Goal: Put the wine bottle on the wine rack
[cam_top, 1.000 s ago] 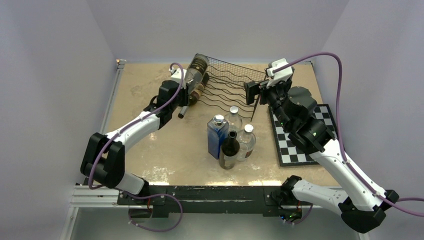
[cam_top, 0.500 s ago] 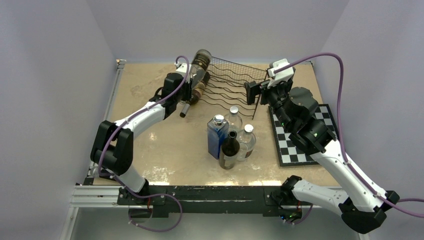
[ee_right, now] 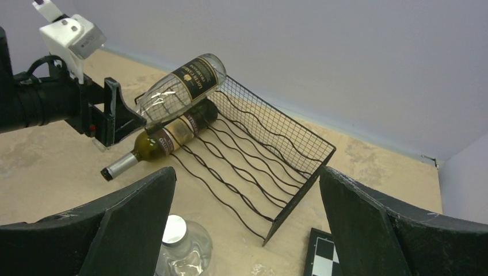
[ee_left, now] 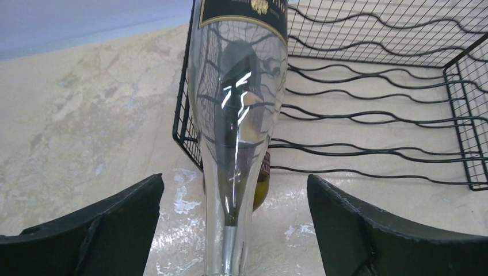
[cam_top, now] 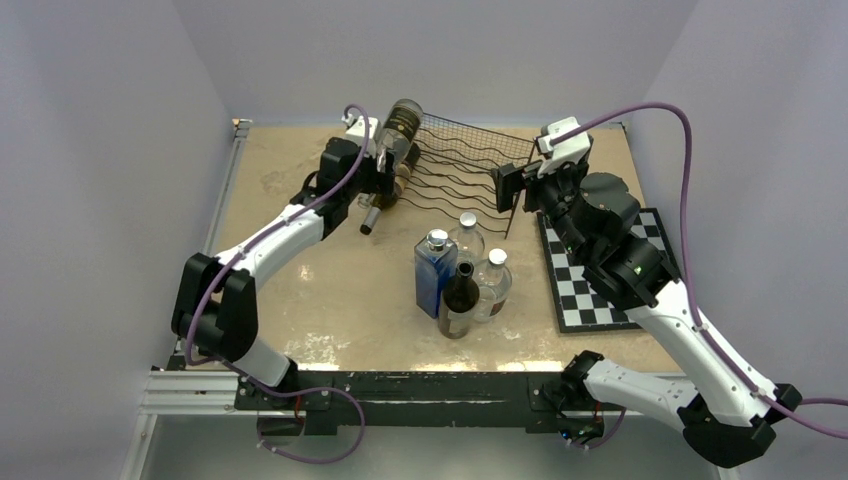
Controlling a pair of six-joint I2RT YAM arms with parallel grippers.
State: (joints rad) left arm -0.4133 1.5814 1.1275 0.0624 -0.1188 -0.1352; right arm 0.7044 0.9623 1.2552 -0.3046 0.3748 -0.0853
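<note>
- The wine bottle (ee_left: 239, 115) is lying on its side at the left end of the wine rack (ee_right: 270, 129). It is sitting in the leftmost cradle of the upper wires.
- It is clear, smooth glass that is catching bright reflections, with a dark label edged in gold near its base. The base is sitting higher, and the long neck is sloping down and sticking out past the rack's front edge.
- The rack is black wire. Wavy horizontal wires are forming the cradles, and a fine square mesh is closing its back and ends.
- A green bottle (ee_right: 164, 141) with a cream label is lying directly under the clear one in the same end cradle, its silver-capped neck also poking out. Whether the two bottles are touching I cannot tell.
- The left gripper (ee_left: 233, 175) is standing wide, its matte black fingers flanking the clear bottle's neck with a gap on each side, gripping nothing.
- The right gripper (ee_right: 246, 169) is hanging near the rack's right end, its jaws spread wide and empty.
- The bench (cam_top: 330, 300) is showing a tan, mottled surface with pale worn patches.
- Near its middle, four upright bottles are standing close together: a square blue bottle (cam_top: 435, 270) with a silver cap, a dark brown bottle (cam_top: 460, 298), and two round clear bottles (cam_top: 493, 282) with pale caps.
- A black-and-white chessboard (cam_top: 575, 300) is lying flat to the right, partly under the right arm.
</note>
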